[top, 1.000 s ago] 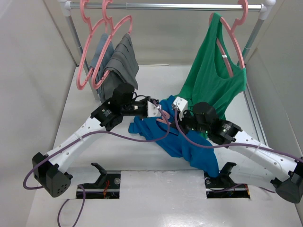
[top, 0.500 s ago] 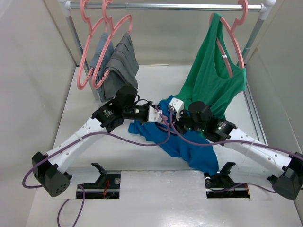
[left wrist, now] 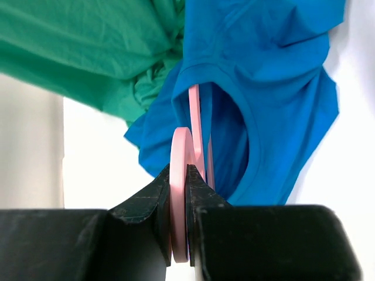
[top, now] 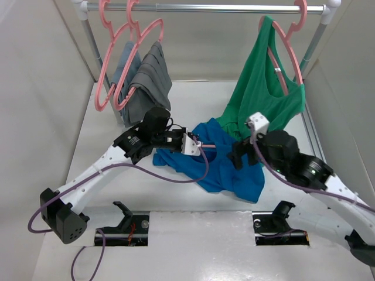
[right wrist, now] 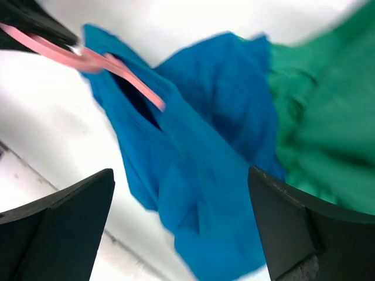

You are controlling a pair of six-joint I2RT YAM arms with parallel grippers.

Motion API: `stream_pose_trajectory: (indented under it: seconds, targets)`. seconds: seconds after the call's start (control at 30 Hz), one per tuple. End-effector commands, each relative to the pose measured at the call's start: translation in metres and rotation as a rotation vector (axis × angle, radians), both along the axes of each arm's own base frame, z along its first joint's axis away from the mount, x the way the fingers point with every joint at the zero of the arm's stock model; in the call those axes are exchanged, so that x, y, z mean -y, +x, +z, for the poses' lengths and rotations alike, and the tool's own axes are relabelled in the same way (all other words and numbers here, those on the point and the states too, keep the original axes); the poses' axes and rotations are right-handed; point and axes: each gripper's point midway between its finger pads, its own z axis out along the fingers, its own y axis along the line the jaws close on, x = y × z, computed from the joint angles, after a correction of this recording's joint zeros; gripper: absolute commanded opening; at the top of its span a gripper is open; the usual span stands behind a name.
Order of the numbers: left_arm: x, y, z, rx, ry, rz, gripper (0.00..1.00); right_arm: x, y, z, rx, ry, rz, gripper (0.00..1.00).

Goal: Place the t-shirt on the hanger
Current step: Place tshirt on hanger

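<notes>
The bright blue t-shirt (top: 225,167) lies crumpled on the white table between the two arms. My left gripper (top: 191,144) is shut on the hook end of the pink hanger (left wrist: 180,175), whose thin bars run into the neck opening of the t-shirt (left wrist: 275,88). In the right wrist view the hanger (right wrist: 111,63) enters the t-shirt (right wrist: 205,164) from the upper left. My right gripper (top: 239,154) hovers over the shirt's right side. Its jaws stand wide open with nothing between them (right wrist: 180,175).
A green tank top (top: 263,93) hangs on its own pink hanger at the back right, its hem touching the blue shirt. Grey garments (top: 146,82) hang on pink hangers at the back left from the metal rail (top: 205,8). White walls close both sides.
My right gripper has opened, let go of the t-shirt and drawn back to the right. The shirt has dropped and spread wider on the table. The left gripper keeps its grip.
</notes>
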Motion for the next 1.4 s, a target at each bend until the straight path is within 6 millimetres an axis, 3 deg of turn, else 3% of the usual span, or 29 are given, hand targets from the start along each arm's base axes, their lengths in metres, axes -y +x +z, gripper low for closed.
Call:
stream_pose_trajectory:
  seconds: [0.0,0.17,0.27,0.4,0.53,0.67,0.7,0.8,0.83,0.93,0.97,1.07,1.1,1.17,1.2,1.27,1.37]
  targets:
    - [-0.006,0.012,0.016,0.089,-0.014,0.02,0.0,0.053,-0.018,-0.008,-0.101,0.032,-0.256,1.0]
    - [-0.009,0.009,0.011,0.081,0.001,0.015,0.0,0.065,-0.04,-0.057,-0.217,0.112,-0.314,1.0]
    - [-0.01,0.008,0.007,0.075,0.007,0.015,0.0,0.063,-0.047,-0.076,-0.243,0.151,-0.305,1.0]
    - [-0.008,0.01,0.012,0.066,-0.016,0.03,0.0,0.036,-0.037,-0.072,-0.205,0.289,-0.241,0.95]
    - [-0.007,0.011,0.014,0.065,-0.025,0.035,0.0,0.057,-0.029,-0.1,-0.271,0.152,-0.406,0.88]
    - [-0.007,0.011,0.014,0.065,-0.025,0.035,0.0,0.041,-0.012,-0.101,-0.225,0.224,-0.392,0.84]
    - [-0.007,0.01,0.013,0.057,-0.027,0.039,0.0,0.038,-0.01,-0.101,-0.216,0.237,-0.39,0.81]
    - [-0.006,0.011,0.015,0.064,-0.033,0.039,0.0,0.044,-0.004,-0.115,-0.224,0.219,-0.46,0.53]
    - [-0.007,0.01,0.018,0.071,-0.039,0.039,0.0,0.048,-0.005,-0.124,-0.232,0.205,-0.478,0.4]
    - [-0.006,0.008,0.014,0.052,-0.039,0.034,0.0,0.04,0.001,-0.119,-0.201,0.254,-0.453,0.39]
    - [-0.006,0.008,0.014,0.044,-0.041,0.038,0.0,0.038,0.002,-0.119,-0.194,0.264,-0.451,0.43]
    - [-0.006,0.008,0.016,0.051,-0.047,0.038,0.0,0.037,0.001,-0.127,-0.206,0.258,-0.444,0.42]
    - [-0.006,0.008,0.016,0.051,-0.047,0.038,0.0,0.04,0.001,-0.131,-0.206,0.248,-0.453,0.39]
    - [-0.005,0.007,0.016,0.048,-0.05,0.031,0.0,0.04,0.003,-0.125,-0.19,0.274,-0.463,0.23]
    - [-0.005,0.007,0.016,0.048,-0.05,0.03,0.0,0.042,0.004,-0.125,-0.181,0.271,-0.477,0.03]
    - [-0.006,0.005,0.013,0.044,-0.035,0.025,0.0,0.051,0.002,-0.125,-0.183,0.247,-0.51,0.0]
    - [-0.014,-0.001,-0.001,0.047,0.028,-0.009,0.0,0.065,-0.003,-0.104,-0.167,0.232,-0.541,0.0]
